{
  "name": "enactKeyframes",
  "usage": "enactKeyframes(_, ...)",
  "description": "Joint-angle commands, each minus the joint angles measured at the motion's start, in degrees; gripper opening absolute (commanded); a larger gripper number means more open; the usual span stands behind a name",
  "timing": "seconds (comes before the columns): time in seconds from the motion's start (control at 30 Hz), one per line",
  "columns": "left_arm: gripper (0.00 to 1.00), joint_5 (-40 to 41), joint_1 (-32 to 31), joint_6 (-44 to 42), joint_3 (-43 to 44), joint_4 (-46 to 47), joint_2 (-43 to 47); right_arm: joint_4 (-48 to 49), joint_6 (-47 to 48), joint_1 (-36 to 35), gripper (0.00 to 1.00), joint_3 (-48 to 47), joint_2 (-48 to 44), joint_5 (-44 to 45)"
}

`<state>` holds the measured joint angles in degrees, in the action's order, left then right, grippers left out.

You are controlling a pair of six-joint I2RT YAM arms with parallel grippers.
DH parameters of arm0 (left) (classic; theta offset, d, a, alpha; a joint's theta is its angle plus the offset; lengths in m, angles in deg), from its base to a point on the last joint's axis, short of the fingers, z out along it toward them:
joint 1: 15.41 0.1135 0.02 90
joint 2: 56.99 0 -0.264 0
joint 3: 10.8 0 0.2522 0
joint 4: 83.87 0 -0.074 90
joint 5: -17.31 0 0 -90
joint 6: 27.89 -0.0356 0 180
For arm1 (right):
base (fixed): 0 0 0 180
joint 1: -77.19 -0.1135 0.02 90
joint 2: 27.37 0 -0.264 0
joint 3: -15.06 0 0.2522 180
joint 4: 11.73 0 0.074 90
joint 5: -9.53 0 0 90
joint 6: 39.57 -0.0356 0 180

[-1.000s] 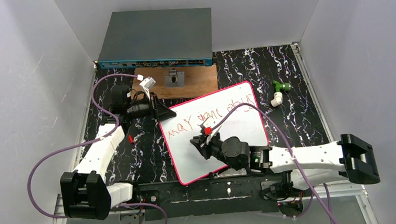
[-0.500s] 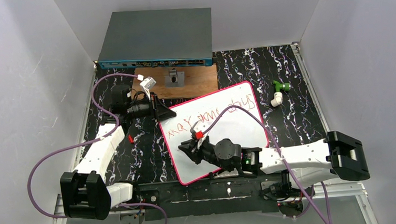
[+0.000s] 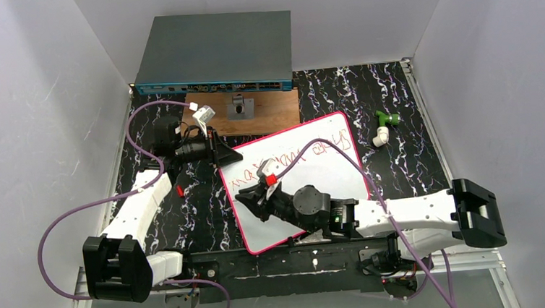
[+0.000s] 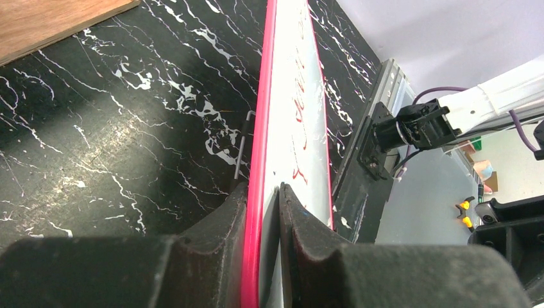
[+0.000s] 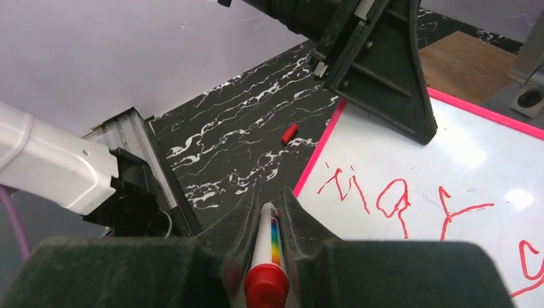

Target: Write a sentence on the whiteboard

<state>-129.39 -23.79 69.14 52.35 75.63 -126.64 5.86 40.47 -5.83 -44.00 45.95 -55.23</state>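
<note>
The whiteboard (image 3: 333, 182) lies tilted on the black marbled table, pink-rimmed. The sentence (image 3: 291, 155) runs in red along its far edge. My left gripper (image 3: 225, 156) is shut on the board's far left corner; in the left wrist view the jaws (image 4: 263, 190) pinch the pink rim of the whiteboard (image 4: 285, 122), with the sentence (image 4: 299, 115) beyond. My right gripper (image 3: 253, 199) is shut on a white marker (image 5: 272, 247) with a red end, its tip near the board's left edge. The right wrist view shows the whiteboard (image 5: 462, 160) and the sentence (image 5: 398, 202).
A grey network switch (image 3: 213, 53) stands at the back, with a brown wooden board (image 3: 270, 111) in front of it. A green and white pipe fitting (image 3: 383, 126) lies right of the whiteboard. A small red cap (image 3: 179, 191) lies left of it, also in the right wrist view (image 5: 290, 133).
My right gripper has moved left across the whiteboard with the marker, from mid-board to its left edge. The left gripper and the board have stayed put.
</note>
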Motion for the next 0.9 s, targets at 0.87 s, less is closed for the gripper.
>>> enactKeyframes(0.87, 0.0, 9.77, -1.11, -9.06, -0.41, -3.28, 1.16, -4.05, -4.52, -0.47, 0.01, 0.31, 5.38, 6.92)
